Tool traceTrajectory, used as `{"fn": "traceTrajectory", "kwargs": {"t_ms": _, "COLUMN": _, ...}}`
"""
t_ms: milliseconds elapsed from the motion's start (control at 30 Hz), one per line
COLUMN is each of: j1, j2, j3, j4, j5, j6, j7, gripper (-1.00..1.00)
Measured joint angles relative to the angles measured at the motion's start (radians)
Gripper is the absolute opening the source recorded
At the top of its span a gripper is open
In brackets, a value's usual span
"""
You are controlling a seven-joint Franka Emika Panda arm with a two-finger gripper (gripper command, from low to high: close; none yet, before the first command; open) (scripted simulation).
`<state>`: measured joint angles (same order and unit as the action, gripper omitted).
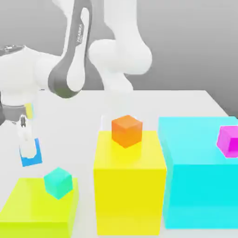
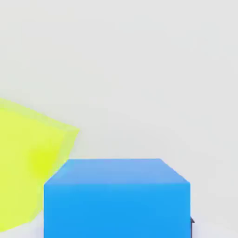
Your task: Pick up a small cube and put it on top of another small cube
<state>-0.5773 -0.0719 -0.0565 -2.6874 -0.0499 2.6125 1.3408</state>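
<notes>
The end effector (image 1: 29, 148) is seen at the exterior view's left, pointed downward, its pale fingers (image 1: 26, 142) clamped on the small bright-blue cube (image 1: 31, 155). The cube is held clear of the white tabletop (image 1: 186, 100), just above and beyond the far edge of the lime block (image 1: 39, 209). In the hand view the blue cube (image 2: 116, 197) is shown close up, with a corner of the lime block (image 2: 28, 158) lying beside it and bare tabletop (image 2: 139, 69) beyond.

A small teal cube (image 1: 58, 182) is set on top of the lime block, near its right rear corner as the exterior view has it, and stands near the held cube, below it and toward the exterior view's right. A tall yellow block (image 1: 129, 186) is placed just beside the lime block, and a small orange cube (image 1: 126, 130) rests on its top, toward the back. A large cyan block (image 1: 200, 174) is set against the yellow block's right side, and a small magenta cube (image 1: 228, 141) is seen on it at the frame's right edge.

The space between the held cube and the teal cube is unobstructed; the yellow block's wall rises between the lime block and the orange cube. The white arm (image 1: 74, 51) is arched over the rear of the scene
</notes>
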Motion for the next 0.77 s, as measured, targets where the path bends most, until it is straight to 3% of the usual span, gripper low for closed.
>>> {"fn": "traceTrajectory", "kwargs": {"t_ms": 333, "j1": 0.126, "j2": -0.093, "j3": 0.103, "j4": 0.103, "j5": 0.058, "j6": -0.192, "j7": 0.036, "gripper": -1.0}}
{"fn": "traceTrajectory", "kwargs": {"t_ms": 500, "j1": 0.142, "j2": 0.019, "j3": 0.12, "j4": 0.085, "j5": 0.057, "j6": -0.062, "j7": 0.047, "gripper": -1.0}}
{"fn": "traceTrajectory", "kwargs": {"t_ms": 533, "j1": 0.142, "j2": 0.039, "j3": 0.121, "j4": 0.08, "j5": 0.056, "j6": -0.037, "j7": 0.049, "gripper": 1.0}}
{"fn": "traceTrajectory", "kwargs": {"t_ms": 767, "j1": 0.143, "j2": 0.036, "j3": 0.12, "j4": 0.081, "j5": 0.054, "j6": -0.042, "j7": 0.05, "gripper": 1.0}}
